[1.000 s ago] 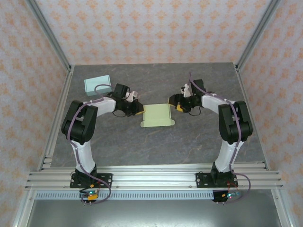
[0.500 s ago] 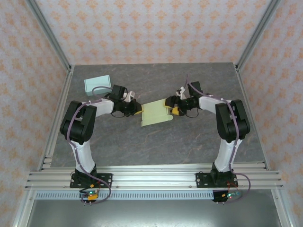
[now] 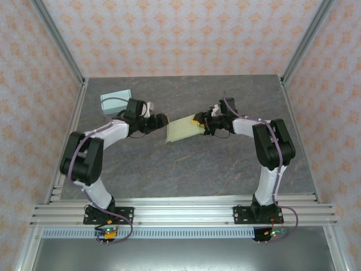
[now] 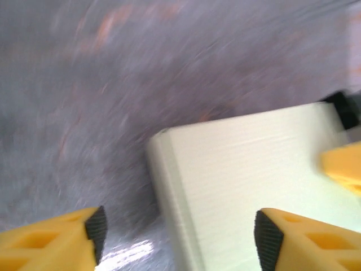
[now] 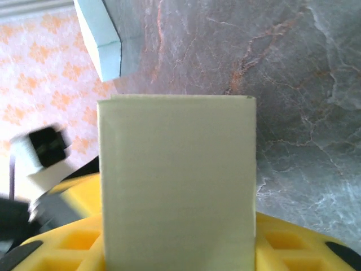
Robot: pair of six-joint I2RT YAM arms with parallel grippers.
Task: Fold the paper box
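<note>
- Centrally on the grey table (image 3: 186, 169), the pale green paper box (image 3: 183, 129) lies partly folded into a box shape with its right end tilted up, within reach of both arms.
- Right gripper (image 3: 198, 121) has its jaws partly closed round that right end, apparently pinching it to steady the box.
- Left gripper (image 3: 161, 120) hangs wide open, holding nothing, just beside the left edge, seemingly ready to take a panel.

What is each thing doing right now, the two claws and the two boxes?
paper box, partly folded into a box shape, one end between the right claw's fingers.
right claw, closed on the paper box.
left claw, open, fingers wide apart at the paper box's other end, not gripping it.
blue box, closed up, sitting by itself at the back left, untouched.
</note>
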